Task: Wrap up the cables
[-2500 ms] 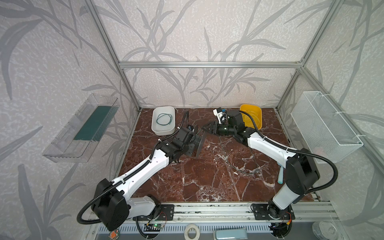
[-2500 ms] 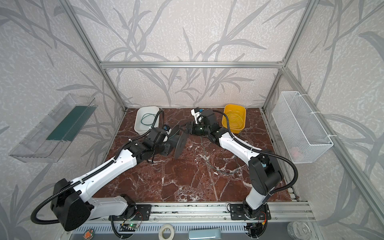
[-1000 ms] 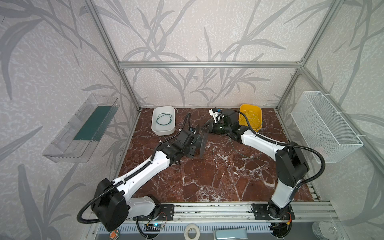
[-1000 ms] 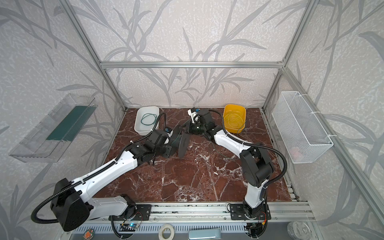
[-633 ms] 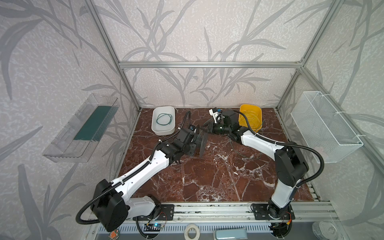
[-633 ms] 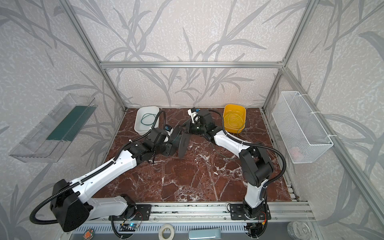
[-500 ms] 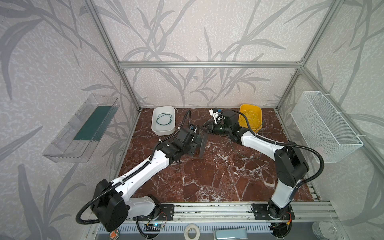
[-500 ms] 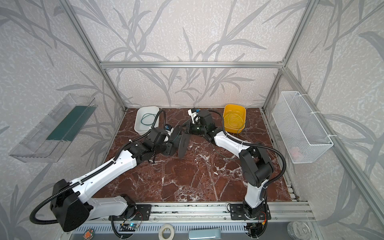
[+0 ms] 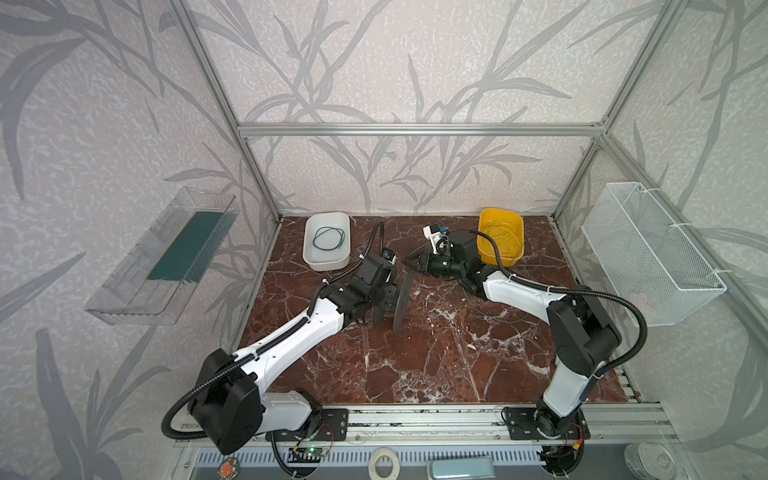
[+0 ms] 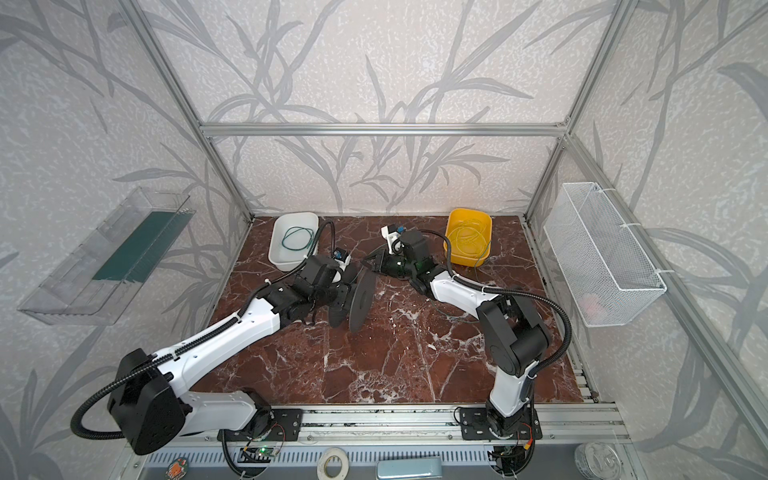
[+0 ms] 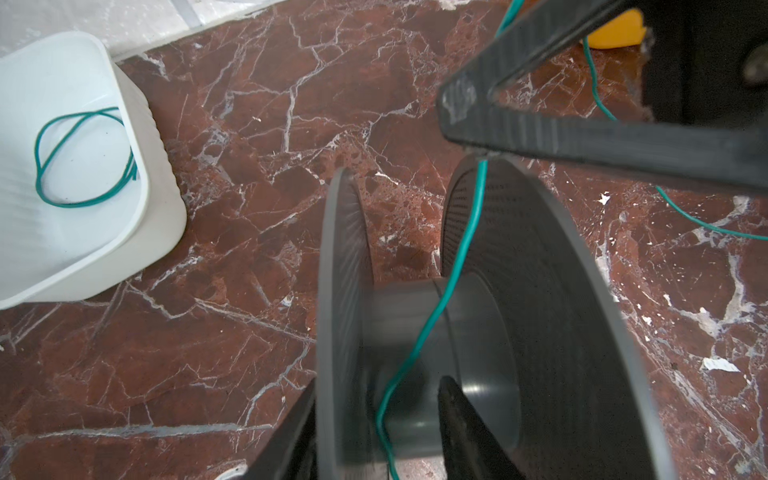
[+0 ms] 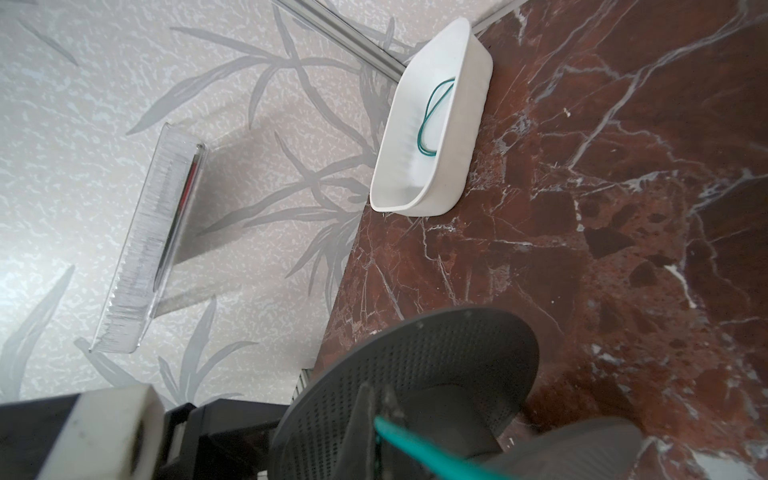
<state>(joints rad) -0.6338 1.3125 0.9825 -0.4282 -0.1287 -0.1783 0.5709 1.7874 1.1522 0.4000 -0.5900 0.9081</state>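
Cable [image 11: 457,257], green, runs from the clenched right gripper [image 11: 469,116], now closer over the spool [image 11: 540,291], to the hub; left gripper [image 11: 376,386], newly slackened, straddles one flange, so a re-grip seems likely.

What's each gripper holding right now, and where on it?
Right gripper pinches the green cable in its fingertips, just above the rim of the grey spool. Left gripper straddles one flange; it isn't clamped yet.

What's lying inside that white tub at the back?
A loose loop of green cable lies in the white tub; nothing else shows. In both top views the tub's near wall may hide a sliver of its floor.
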